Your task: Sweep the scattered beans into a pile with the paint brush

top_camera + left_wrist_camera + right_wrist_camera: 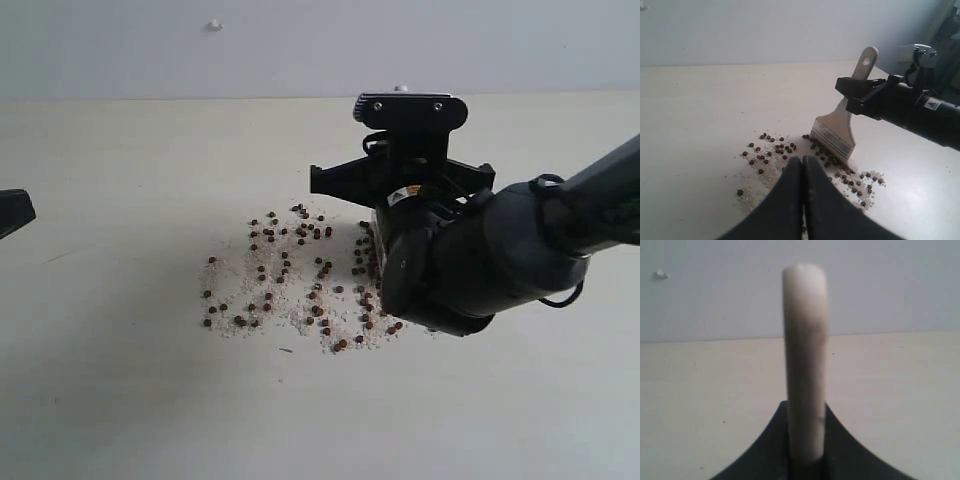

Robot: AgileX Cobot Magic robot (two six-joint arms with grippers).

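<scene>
Left wrist view, right hand (856,93) grasping paint brush (833,134) among beans (780,148), left hand (802,161) clenched, arm label (931,104) unreadable.

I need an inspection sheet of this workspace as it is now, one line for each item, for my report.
Surface: pale table, dusted with whitish crumbs in the middle.
Job's things: beans scattered wide, not gathered into one heap; paint brush tilted, bristles down among the beans.
Clutter: nothing seen.
Grippers: right gripper, jaws shut on the brush handle; left gripper, jaws shut, empty, off to the left side.
Cables: black cable looped on the right arm.
Surroundings: plain pale wall with a small white fitting.
</scene>
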